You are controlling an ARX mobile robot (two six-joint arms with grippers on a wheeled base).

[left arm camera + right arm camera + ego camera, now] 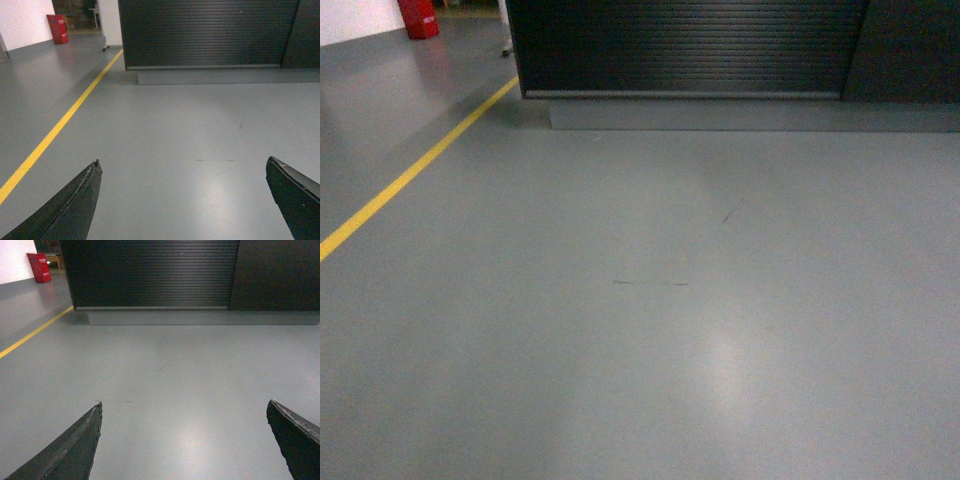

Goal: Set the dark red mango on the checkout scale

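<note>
The checkout (685, 45) stands ahead across the grey floor, showing its ribbed black front panel and grey base; it also fills the top of the left wrist view as the checkout (210, 35) and of the right wrist view as the checkout (150, 272). Its top is out of view. The dark red mango and the scale are out of view. My left gripper (183, 162) is open over bare floor, nothing between its fingers. My right gripper (184, 402) is open too, also holding nothing. Neither gripper shows in the head view.
A yellow floor line (410, 170) runs diagonally from the near left toward the checkout's left corner. A red object (418, 18) stands at the far left by a white wall. A plain dark panel (910, 50) adjoins the ribbed front on the right.
</note>
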